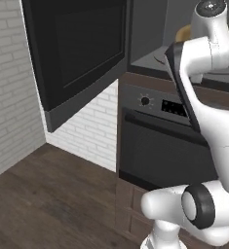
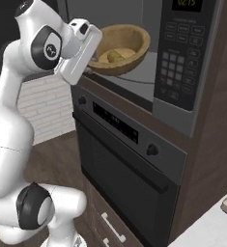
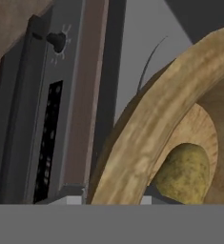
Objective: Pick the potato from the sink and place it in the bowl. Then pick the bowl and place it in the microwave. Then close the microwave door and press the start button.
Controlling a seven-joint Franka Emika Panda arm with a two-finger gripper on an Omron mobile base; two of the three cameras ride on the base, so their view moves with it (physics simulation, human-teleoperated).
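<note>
The wooden bowl (image 2: 127,41) hangs tilted in the open mouth of the microwave (image 2: 144,77), with the yellowish-brown potato (image 2: 116,56) lying inside it. My gripper (image 2: 92,64) is shut on the bowl's near rim. In the hand view that rim (image 3: 147,128) runs down between my finger tips, my gripper (image 3: 111,198) clamps it, and the potato (image 3: 185,174) sits just behind. The microwave door (image 1: 77,53) stands swung wide open to the left. A sliver of the bowl (image 1: 183,34) peeks past my arm. The microwave's button panel (image 2: 175,62) is to the right of the opening. The sink is out of view.
Directly below the microwave is the oven (image 2: 129,159) with its knob (image 1: 145,100) and display. A white brick wall (image 1: 9,97) and wooden floor (image 1: 52,199) lie to the left. A pale counter corner (image 2: 211,226) shows at the lower right.
</note>
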